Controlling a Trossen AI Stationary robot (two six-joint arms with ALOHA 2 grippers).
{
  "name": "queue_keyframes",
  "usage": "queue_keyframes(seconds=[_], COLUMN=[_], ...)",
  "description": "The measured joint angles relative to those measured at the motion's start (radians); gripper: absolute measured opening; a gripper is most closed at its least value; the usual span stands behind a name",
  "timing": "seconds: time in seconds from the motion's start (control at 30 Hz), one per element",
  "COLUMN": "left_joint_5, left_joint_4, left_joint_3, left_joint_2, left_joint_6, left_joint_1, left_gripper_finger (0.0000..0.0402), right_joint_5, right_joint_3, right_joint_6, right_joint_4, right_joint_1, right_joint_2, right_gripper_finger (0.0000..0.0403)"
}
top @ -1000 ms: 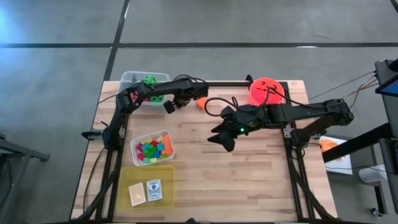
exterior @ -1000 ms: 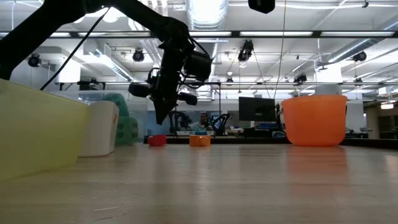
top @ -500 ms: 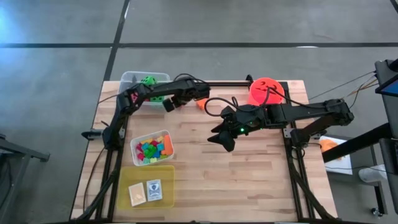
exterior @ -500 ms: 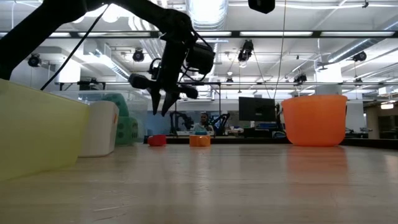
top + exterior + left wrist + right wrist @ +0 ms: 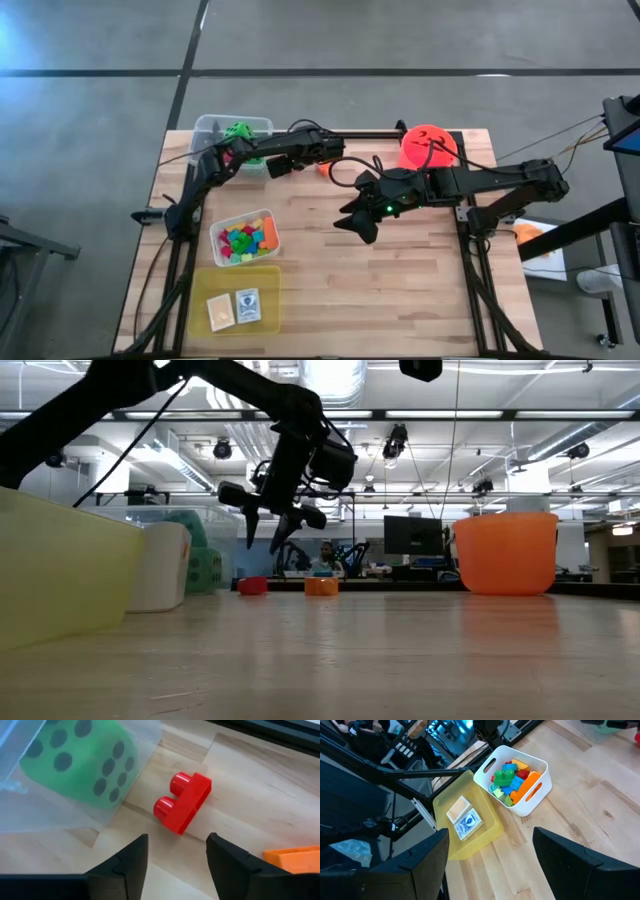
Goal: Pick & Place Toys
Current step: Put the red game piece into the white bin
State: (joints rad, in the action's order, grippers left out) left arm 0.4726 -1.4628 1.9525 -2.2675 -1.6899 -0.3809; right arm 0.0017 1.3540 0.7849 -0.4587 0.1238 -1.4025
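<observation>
A red two-stud block (image 5: pixel 182 802) lies on the wooden table next to a clear tub (image 5: pixel 215 125) that holds a green die (image 5: pixel 75 760). An orange block (image 5: pixel 322 165) lies to its right. My left gripper (image 5: pixel 177 855) hovers open above the red block and touches nothing; in the low view the left gripper (image 5: pixel 265 538) is well clear of the table. My right gripper (image 5: pixel 352 222) waits open over the middle of the table, with nothing between its fingers.
A white tub (image 5: pixel 268 215) of bright blocks stands at the left. In front of it is a yellow tub (image 5: pixel 200 300) with two cards (image 5: pixel 235 308). The red-orange bucket (image 5: pixel 428 145) stands at the far right. Bare wood spreads over the near right part.
My left gripper has opened from shut to about halfway. It has barely moved and is still beside the clear tub. Nothing shows between its fingers in any frame.
</observation>
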Motion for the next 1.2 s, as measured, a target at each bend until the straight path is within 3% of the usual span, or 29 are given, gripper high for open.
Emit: queue_keyframes(seconds=[0.27,0.83,1.2], left_joint_5=[-0.001,0.064,-0.019], left_joint_4=[-0.104,-0.109,-0.109], left_joint_3=[0.196,0.181,0.181], left_joint_2=[-0.166,-0.176,-0.174], left_joint_6=[0.139,0.256,0.202], left_joint_1=[0.0,-0.012,-0.031], left_gripper_finger=[0.0203,0.0203,0.0203], right_joint_5=[0.0,0.0,0.0], right_joint_3=[0.0,0.0,0.0], right_joint_6=[0.0,0.0,0.0], right_joint_4=[0.0,0.0,0.0], right_joint_1=[0.0,0.0,0.0], right_joint_2=[0.0,0.0,0.0], right_gripper_finger=[0.0281,0.0281,0.0281])
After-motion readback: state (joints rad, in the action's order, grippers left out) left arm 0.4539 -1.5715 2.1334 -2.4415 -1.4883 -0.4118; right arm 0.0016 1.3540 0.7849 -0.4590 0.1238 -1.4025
